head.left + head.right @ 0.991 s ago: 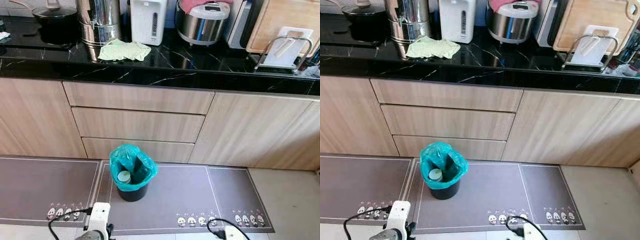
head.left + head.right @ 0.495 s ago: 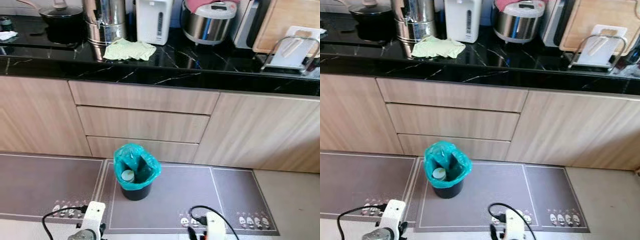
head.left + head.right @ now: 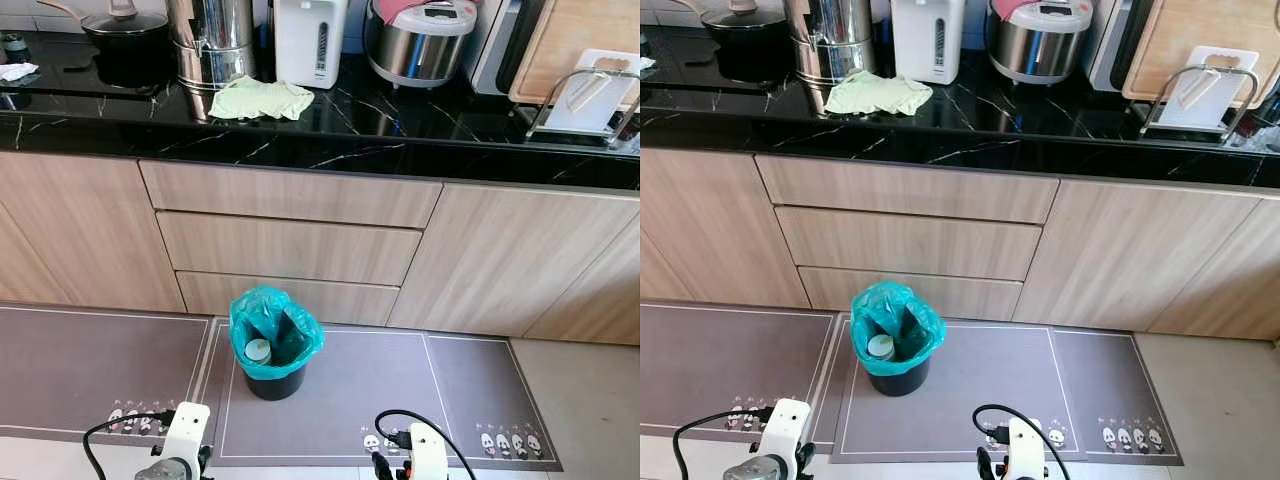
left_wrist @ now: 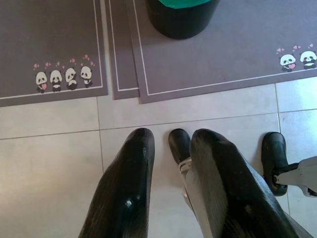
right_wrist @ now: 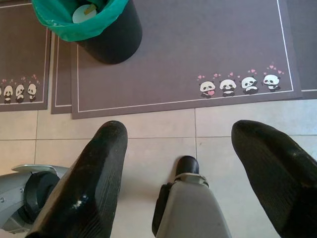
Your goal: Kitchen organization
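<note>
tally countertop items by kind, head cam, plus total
Black pot with lid: 1
Steel urn: 1
White water boiler: 1
Rice cooker: 1
Green cloth: 1
Wooden cutting board: 1
White cutting board in wire rack: 1
Total: 7, counting only what is clearly identifiable; small items at the counter's far edges are too unclear to name.

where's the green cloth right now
In the left eye view the green cloth lies on the black countertop, toward the robot's left, just in front of the steel urn and the white water boiler.
</note>
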Controlling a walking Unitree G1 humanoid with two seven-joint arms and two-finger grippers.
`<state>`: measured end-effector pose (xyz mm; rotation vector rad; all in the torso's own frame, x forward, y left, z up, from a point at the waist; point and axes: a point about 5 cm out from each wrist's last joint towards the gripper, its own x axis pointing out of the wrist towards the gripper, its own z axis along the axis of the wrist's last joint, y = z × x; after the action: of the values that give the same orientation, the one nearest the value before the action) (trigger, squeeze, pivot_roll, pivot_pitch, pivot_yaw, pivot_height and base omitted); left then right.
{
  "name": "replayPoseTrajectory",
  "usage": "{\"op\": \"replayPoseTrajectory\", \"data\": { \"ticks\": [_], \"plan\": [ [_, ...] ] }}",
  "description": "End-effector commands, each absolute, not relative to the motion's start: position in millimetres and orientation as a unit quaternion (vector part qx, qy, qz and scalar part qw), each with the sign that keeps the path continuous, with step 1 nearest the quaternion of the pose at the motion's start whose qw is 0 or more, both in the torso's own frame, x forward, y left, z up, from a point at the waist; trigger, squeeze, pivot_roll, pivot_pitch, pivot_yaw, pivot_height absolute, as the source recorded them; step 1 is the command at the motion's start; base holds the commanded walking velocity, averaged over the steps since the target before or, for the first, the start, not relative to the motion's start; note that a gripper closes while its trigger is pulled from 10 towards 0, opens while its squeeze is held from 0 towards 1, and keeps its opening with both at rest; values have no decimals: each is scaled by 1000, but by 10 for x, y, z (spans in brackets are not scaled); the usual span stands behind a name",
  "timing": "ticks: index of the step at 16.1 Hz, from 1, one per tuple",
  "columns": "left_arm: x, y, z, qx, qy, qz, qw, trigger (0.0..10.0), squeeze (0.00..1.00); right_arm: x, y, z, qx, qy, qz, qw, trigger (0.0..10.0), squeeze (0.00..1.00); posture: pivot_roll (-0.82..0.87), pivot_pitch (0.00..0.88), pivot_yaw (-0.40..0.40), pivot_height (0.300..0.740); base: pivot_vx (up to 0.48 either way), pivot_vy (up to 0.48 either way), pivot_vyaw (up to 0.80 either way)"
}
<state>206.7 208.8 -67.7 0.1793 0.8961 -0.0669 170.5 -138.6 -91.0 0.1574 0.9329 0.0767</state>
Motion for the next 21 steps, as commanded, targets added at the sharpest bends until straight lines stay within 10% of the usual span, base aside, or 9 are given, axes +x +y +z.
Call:
{"op": "replayPoseTrajectory", "data": {
  "ticks": [1, 21],
  "plan": [
    [2020, 2084, -706, 94, 440, -35, 892, 10000, 0, 1698, -1402, -915, 74, 453, 34, 888, 10000, 0, 31, 10, -76, 740, 0, 0, 0],
    [2052, 1817, -732, 79, 440, -58, 893, 10000, 0, 1657, -1430, -938, 53, 468, 36, 881, 10000, 0, -14, 0, -49, 740, 0, 0, -498]
  ]
}}
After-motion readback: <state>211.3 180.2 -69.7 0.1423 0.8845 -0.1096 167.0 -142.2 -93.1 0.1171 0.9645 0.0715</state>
